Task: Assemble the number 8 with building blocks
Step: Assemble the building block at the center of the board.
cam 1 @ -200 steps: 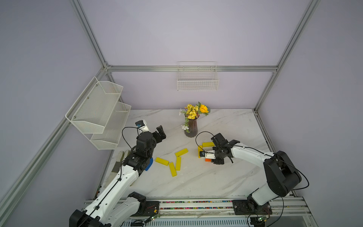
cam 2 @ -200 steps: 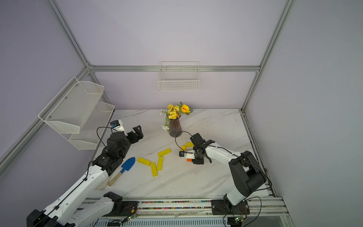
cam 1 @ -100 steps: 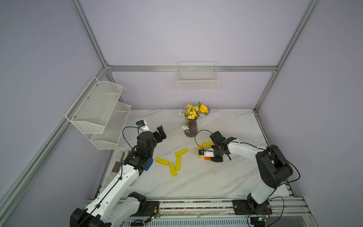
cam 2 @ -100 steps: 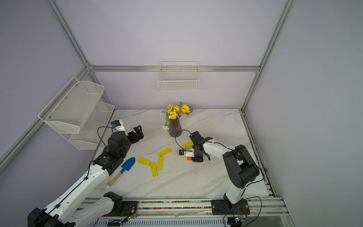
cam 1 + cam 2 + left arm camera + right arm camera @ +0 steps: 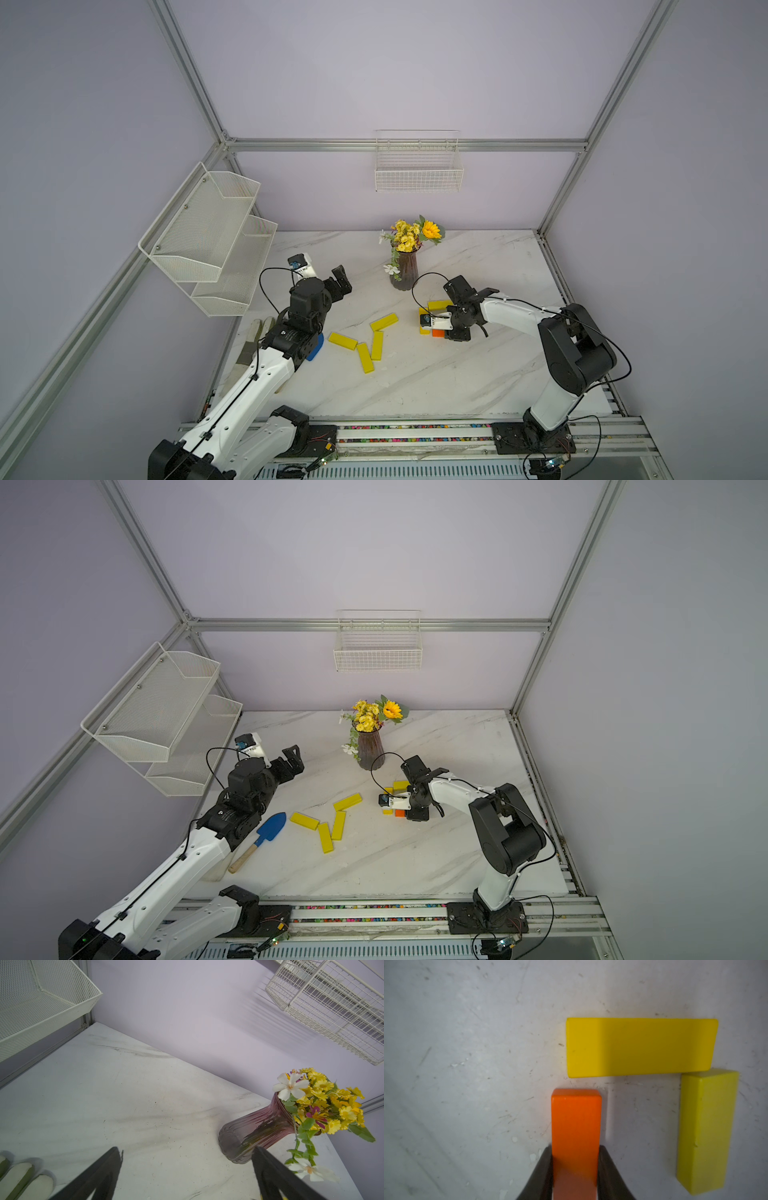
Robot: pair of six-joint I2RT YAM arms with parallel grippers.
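Marble desk (image 5: 457,374), right gripper (image 5: 575,1153) squeezing orange block (image 5: 576,1118) beside two yellow blocks (image 5: 639,1047), left gripper (image 5: 187,1149) spread wide, empty, four more yellow blocks (image 5: 343,340) mid-desk

Orange bar (image 5: 576,1126): showing a smooth, faintly glossy painted face. Yellow bars (image 5: 639,1047): looking equally smooth. Tabletop (image 5: 467,1064): appearing as matt marble-patterned white, scuffed and scratched. Vase (image 5: 255,1132): gleaming as ribbed purple glass. Wall basket (image 5: 332,1001): showing white-coated wire.

Vase (image 5: 404,270) stands behind the building blocks (image 5: 384,322).
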